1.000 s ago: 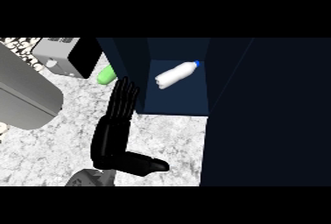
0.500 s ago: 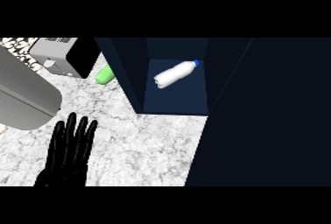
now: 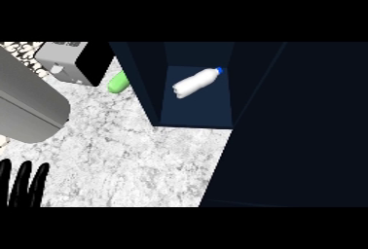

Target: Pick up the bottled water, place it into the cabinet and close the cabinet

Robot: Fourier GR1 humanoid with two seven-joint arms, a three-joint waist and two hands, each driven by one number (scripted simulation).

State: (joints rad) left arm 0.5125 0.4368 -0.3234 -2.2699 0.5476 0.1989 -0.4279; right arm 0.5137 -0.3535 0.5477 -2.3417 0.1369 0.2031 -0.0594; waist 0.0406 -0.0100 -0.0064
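Note:
A white water bottle (image 3: pixel 195 82) with a blue cap lies on its side inside the dark blue cabinet (image 3: pixel 197 112), on its lit floor. The cabinet's door (image 3: pixel 302 136) stands wide, filling the right half of the head view. Only straight black fingers of my left hand (image 3: pixel 23 187) show at the lower left corner, far from the cabinet and touching nothing. My right hand does not appear.
A green object (image 3: pixel 119 82) lies on the speckled counter (image 3: pixel 137 155) just left of the cabinet. A grey and black appliance (image 3: pixel 72 61) stands at the back left. A large grey rounded body (image 3: pixel 25 104) covers the left edge.
My left hand has drawn back from beside the cabinet toward the lower left corner, its fingers now straight. The view has shifted a little; the bottle stays inside the cabinet.

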